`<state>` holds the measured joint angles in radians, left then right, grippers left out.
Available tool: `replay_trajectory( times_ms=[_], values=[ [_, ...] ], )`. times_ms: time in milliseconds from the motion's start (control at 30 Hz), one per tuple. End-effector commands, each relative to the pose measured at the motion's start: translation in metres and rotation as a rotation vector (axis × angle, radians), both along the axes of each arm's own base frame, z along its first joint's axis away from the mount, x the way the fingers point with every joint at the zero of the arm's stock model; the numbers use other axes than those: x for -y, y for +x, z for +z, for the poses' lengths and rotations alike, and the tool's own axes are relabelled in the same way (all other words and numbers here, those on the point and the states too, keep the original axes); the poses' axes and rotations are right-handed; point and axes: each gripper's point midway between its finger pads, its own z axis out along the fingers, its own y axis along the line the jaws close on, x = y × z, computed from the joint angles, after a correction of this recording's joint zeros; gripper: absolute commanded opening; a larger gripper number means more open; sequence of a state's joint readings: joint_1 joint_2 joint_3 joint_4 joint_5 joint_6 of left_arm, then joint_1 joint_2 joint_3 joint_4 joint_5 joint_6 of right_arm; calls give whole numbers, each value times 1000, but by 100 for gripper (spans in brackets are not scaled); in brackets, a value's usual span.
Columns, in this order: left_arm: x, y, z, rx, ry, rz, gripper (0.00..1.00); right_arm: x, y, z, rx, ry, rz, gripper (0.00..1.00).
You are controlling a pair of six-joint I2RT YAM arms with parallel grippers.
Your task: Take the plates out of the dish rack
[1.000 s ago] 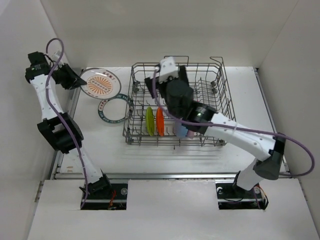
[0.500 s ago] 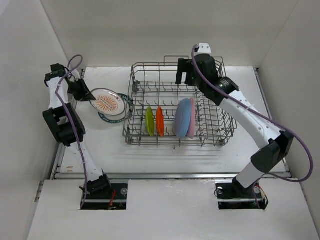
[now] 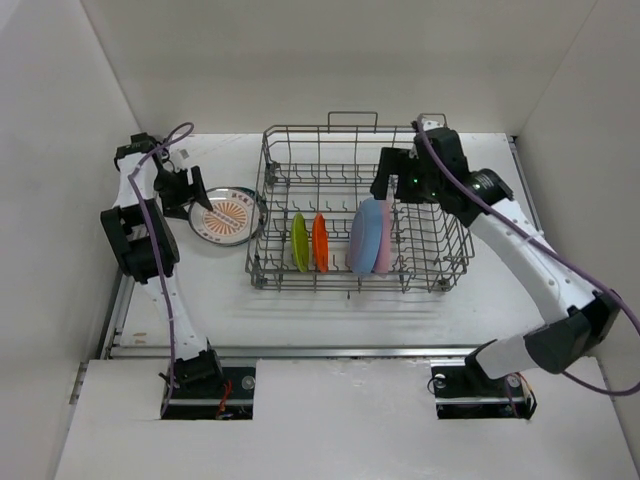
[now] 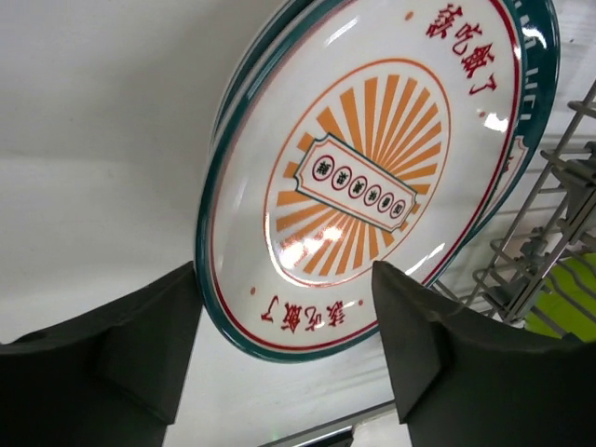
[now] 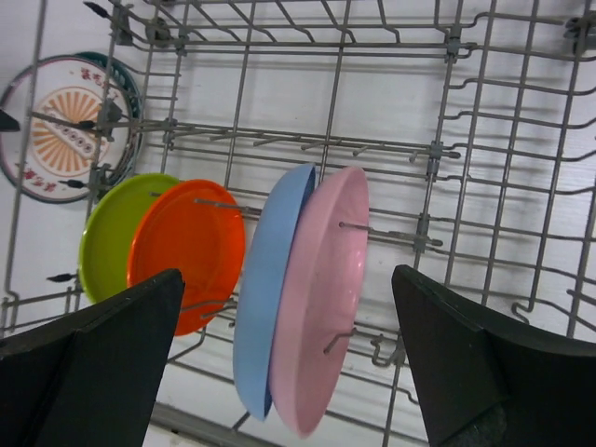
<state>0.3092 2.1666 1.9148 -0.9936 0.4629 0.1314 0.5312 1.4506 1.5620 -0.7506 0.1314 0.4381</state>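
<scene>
We now open our left claw (image 4: 284, 279), so the sunburst plate (image 4: 358, 177) is out; our wide-apart right claw (image 5: 287, 275) hangs over the pink plate (image 5: 321, 289).

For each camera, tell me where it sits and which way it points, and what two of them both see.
Top external: above, behind the arm bases, looking down on the dish rack; both arms, left gripper and right gripper show.
Left wrist: on the left arm, close on the sunburst plate; its fingers show.
Right wrist: over the rack, looking down at the pink plate and blue plate; its fingers show.
Both wrist views catch the sunburst plate.
</scene>
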Motion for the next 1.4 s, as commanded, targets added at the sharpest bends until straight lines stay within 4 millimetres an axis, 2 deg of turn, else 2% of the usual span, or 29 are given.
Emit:
replay_trajectory(
  times_ms=[0, 100, 167, 300, 367, 400, 533, 667, 700, 733, 933, 1033, 1067, 1100, 1300, 1367],
  values=[
    [-1, -4, 17, 13, 50, -41, 70, 13, -23, 20, -3, 48, 7, 99],
    [-4, -7, 26, 22, 106, -53, 74, 23, -38, 18, -28, 40, 3, 99],
    [-6, -10, 32, 32, 155, -75, 83, 27, -47, 17, -37, 54, 15, 99],
    [-5, -11, 38, 28, 292, -122, 88, 28, -66, 7, -83, 75, 56, 96],
    [-12, -15, 45, 15, 354, -117, 88, 28, -75, -4, -116, 74, 72, 89],
    [-9, -14, 50, 25, 368, -124, 88, 29, -81, -4, -126, 79, 82, 86],
    [-9, -16, 82, 82, 385, -71, 90, 32, -96, -12, -144, 84, 97, 72],
    [-8, -22, 110, 136, 399, -35, 90, 33, -102, -23, -142, 92, 104, 50],
    [-4, -26, 113, 135, 398, -45, 90, 32, -103, -29, -144, 98, 113, 41],
    [-1, -31, 120, 142, 391, -47, 90, 30, -103, -31, -147, 104, 121, 39],
    [0, -43, 142, 149, 398, -34, 90, 9, -110, -50, -211, 147, 237, 39],
    [1, -50, 154, 171, 400, -21, 90, 7, -109, -52, -203, 147, 253, 39],
    [2, -51, 151, 161, 398, -23, 90, 6, -107, -51, -195, 150, 254, 39],
    [2, -54, 160, 186, 403, -18, 90, 5, -110, -54, -207, 154, 263, 39],
    [6, -65, 161, 172, 391, -24, 90, -5, -110, -58, -241, 174, 315, 41],
    [8, -69, 166, 188, 389, -35, 90, 0, -112, -57, -254, 153, 294, 41]
  ],
)
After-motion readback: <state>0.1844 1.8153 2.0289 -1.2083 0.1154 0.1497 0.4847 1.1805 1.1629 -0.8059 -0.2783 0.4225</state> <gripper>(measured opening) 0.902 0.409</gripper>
